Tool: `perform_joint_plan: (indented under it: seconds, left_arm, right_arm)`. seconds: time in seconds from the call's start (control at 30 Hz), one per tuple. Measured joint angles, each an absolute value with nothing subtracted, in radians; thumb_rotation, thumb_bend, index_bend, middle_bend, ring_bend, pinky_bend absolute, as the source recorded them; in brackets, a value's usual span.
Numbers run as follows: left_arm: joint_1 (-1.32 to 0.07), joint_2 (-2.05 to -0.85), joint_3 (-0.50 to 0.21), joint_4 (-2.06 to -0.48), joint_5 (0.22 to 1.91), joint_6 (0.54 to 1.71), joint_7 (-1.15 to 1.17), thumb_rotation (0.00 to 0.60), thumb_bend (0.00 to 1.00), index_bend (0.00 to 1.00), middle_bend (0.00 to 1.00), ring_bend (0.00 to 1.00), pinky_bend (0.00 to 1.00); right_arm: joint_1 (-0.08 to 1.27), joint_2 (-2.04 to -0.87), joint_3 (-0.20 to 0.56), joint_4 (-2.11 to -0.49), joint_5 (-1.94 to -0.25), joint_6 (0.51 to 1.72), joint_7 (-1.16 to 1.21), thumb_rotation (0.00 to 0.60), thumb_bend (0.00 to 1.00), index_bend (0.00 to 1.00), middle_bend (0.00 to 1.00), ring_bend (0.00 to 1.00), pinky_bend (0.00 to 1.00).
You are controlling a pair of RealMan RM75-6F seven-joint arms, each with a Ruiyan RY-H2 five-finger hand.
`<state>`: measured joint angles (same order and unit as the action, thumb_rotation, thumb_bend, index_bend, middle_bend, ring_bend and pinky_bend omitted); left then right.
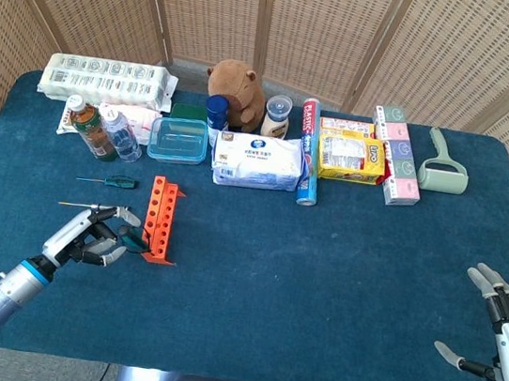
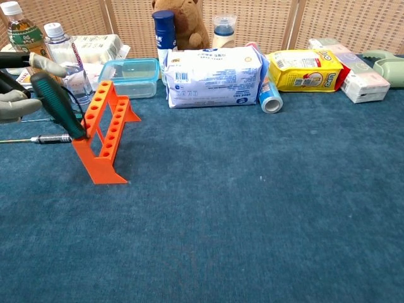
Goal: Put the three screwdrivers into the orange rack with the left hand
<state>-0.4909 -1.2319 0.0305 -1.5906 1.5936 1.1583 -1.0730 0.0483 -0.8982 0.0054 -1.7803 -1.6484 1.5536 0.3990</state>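
the left robot hand [image 1: 91, 239] sits at the near-left of the blue tabletop [image 1: 321, 257], gripping a green-handled screwdriver [image 2: 58, 104]; in the chest view its handle tilts down to the right, the lower end meeting the near end of the orange rack [image 1: 160, 220] — whether the shaft is already in a hole is hard to tell from here; just behind the hand a slim screwdriver with a dark grip [image 1: 91, 206] lies flat on the cloth, pointing left; further back a small green screwdriver [image 1: 112, 181] lies on its own, left of the rack's far end; the rack stands upright, its long side running away from the robot, its rows of holes open to view; behind these, along the back of the tabletop, stand two bottles [image 1: 102, 129], a clear lidded box [image 1: 178, 139], a white pack of wipes [image 1: 259, 161], a brown plush toy [image 1: 236, 84], a yellow packet [image 1: 351, 157] and a pale green lint roller [image 1: 443, 170]; at the far right edge the right robot hand [image 1: 499, 329] hovers with fingers spread, holding nothing — well apart from everything else.
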Motion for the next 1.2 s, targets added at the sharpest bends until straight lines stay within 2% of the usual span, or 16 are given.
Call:
perform_joint_plan:
  seconds: [0.37,0.57,0.7,1.0,1.2]
  left_arm:
    - [-0.483,-1.218,0.025,-1.604,1.600,1.189,-1.068,0.600,0.34,0.25,0.97,1.00,1.00]
    - [-0.464,-1.162,0.013,-1.637,1.617,1.260,-1.073,0.600,0.34,0.25,0.97,1.00,1.00]
    - [-0.455,-1.129,0.002,-1.641,1.597,1.268,-1.032,0.600,0.34,0.25,0.97,1.00,1.00]
    - [-0.459,-1.147,-0.032,-1.548,1.433,1.177,-0.756,0.600,0.34,0.25,0.97,1.00,1.00]
    - [-0.480,-1.224,-0.056,-1.453,1.303,1.091,-0.507,0.600,0.34,0.33,0.97,1.00,1.00]
  right_arm:
    - [0.049,-0.896,0.004,-1.781,-1.650,1.553,0.405,0.600,0.02,0.07,0.03,0.00,0.00]
    - [0.049,-0.895,0.002,-1.781,-1.654,1.552,0.405,0.600,0.02,0.07,0.03,0.00,0.00]
    - [0.049,-0.895,0.001,-1.783,-1.658,1.553,0.405,0.600,0.02,0.07,0.03,0.00,0.00]
    - [0.051,-0.898,-0.001,-1.787,-1.660,1.546,0.391,0.600,0.02,0.07,0.03,0.00,0.00]
    - [0.057,-0.902,-0.001,-1.790,-1.651,1.531,0.378,0.600,0.02,0.07,0.03,0.00,0.00]
